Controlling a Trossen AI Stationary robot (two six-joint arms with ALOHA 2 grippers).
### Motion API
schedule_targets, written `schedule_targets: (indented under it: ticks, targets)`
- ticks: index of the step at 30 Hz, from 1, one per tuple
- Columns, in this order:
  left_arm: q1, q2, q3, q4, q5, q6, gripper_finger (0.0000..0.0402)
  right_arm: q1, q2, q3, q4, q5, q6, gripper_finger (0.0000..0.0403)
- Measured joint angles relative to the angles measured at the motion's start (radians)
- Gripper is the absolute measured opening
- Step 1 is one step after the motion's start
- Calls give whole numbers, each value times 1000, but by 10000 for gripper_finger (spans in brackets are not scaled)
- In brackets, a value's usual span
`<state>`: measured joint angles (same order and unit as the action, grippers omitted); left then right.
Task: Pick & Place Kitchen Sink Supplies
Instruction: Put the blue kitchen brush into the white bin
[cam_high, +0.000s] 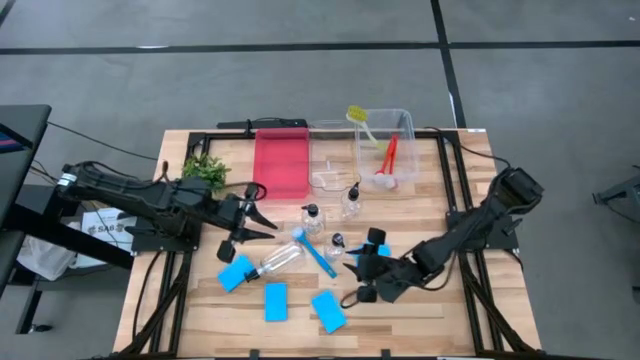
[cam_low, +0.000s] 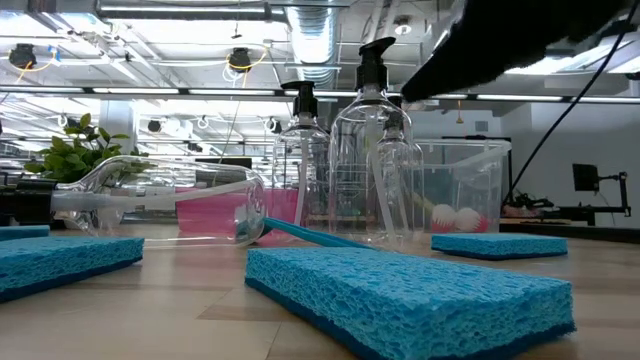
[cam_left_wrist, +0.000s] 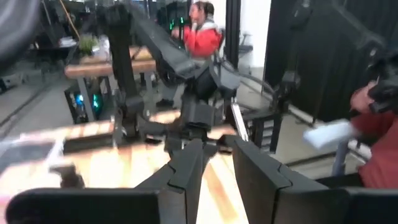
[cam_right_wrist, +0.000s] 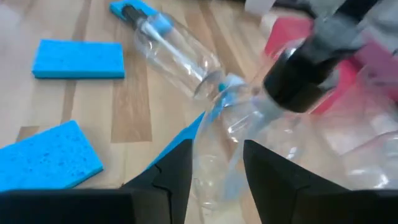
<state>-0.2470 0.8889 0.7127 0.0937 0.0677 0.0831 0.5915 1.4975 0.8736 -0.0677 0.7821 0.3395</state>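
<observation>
1. Right gripper (cam_high: 352, 280): low over the table's front middle, fingers (cam_right_wrist: 177, 168) parted short of a small upright pump bottle (cam_right_wrist: 249, 143).
2. Left gripper (cam_high: 258, 222): above the table's left side, fingers spread, holding nothing.
3. Fallen bottle (cam_high: 278, 260): lying on its side between the two grippers, touching a blue brush (cam_high: 315, 252).
4. Standing bottles: one (cam_high: 312, 217) near the red tray (cam_high: 281, 165), another (cam_high: 351, 200) just beside a clear bin (cam_high: 404, 125).
5. Sponges: three along the front, left (cam_high: 236, 272), middle (cam_high: 275, 301), right (cam_high: 328, 311); a fourth farther back by the right gripper.
6. Bin contents: red brush (cam_high: 388, 157), yellow-green brush (cam_high: 362, 124).
7. Plant (cam_high: 205, 170): left of the tray.
</observation>
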Motion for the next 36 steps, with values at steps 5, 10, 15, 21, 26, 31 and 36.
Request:
schedule_targets:
  ticks: [5,10,15,21,26,31,36]
  targets:
    - [0,6,-23,33,-142,75,92,-52,68,8,1,-119,28,149]
    - [0,7,-22,54,-219,74,92,-105,133,8,0,-212,53,156]
    - [0,7,-22,66,-221,75,92,-145,170,8,62,-290,55,157]
    - [0,7,-22,90,-221,77,92,-159,219,8,149,-324,72,153]
    - [0,7,-22,119,-221,77,92,-154,226,8,183,-329,119,154]
    - [0,7,-22,141,-221,77,92,-136,242,8,239,-257,142,159]
    - [0,8,-22,149,-220,70,92,-113,312,8,343,-210,182,166]
